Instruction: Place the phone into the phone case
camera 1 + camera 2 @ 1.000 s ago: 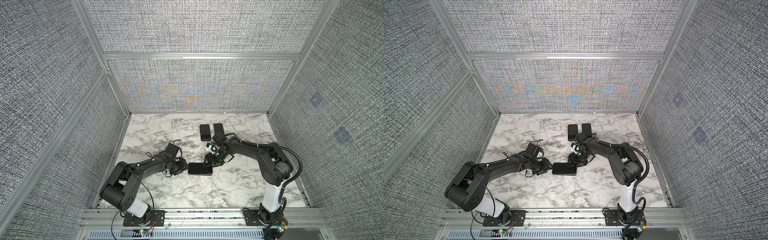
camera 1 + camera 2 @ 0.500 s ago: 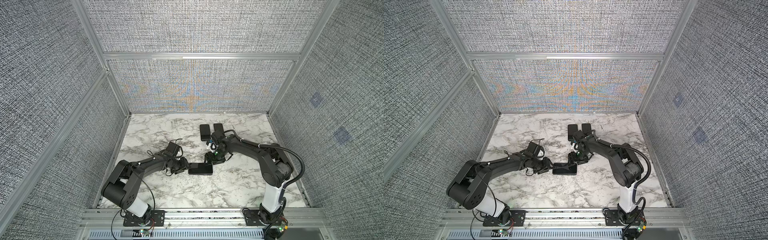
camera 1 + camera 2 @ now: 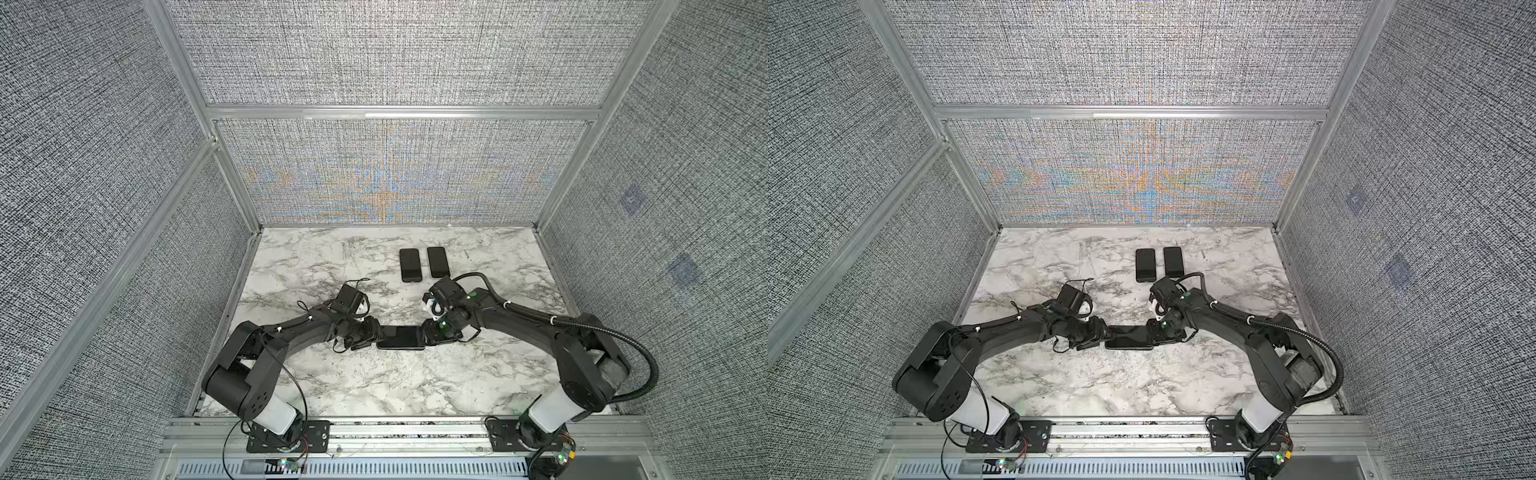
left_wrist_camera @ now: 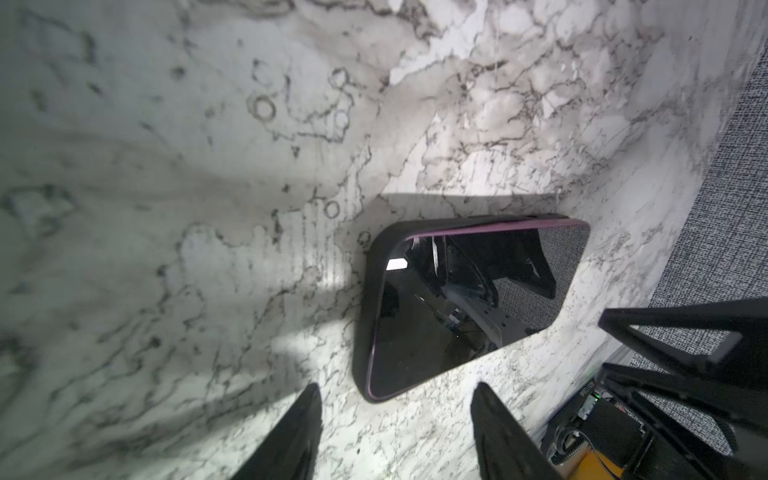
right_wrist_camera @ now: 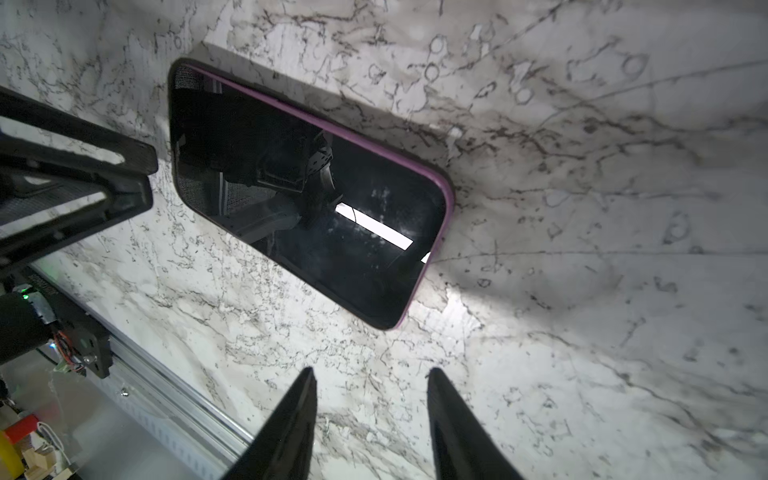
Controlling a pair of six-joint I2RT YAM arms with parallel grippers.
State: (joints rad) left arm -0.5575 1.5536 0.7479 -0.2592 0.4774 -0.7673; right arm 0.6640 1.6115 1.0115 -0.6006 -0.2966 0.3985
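Note:
The phone [image 3: 401, 337] [image 3: 1128, 337], dark glass with a purple edge, lies face up and flat on the marble table, inside a black phone case [image 4: 370, 291]. The case's rim wraps the phone's corner, and the purple edge shows along one long side [image 5: 440, 183]. My left gripper [image 3: 373, 335] [image 4: 395, 386] is just off the phone's left end, open and holding nothing. At the phone's right end my right gripper [image 3: 429, 332] [image 5: 372, 370] is also open and empty. Bare marble shows between each pair of fingertips.
Two more dark phone-sized slabs [image 3: 409, 264] [image 3: 437, 262] lie side by side on the table [image 3: 332, 374] behind the right arm. Grey fabric walls close in three sides, and a metal rail [image 3: 374, 428] runs along the front.
My right gripper has risen a little and moved out to the phone's right end, and its jaws have narrowed. The left gripper stays at the left end, slightly wider. The phone has not moved.

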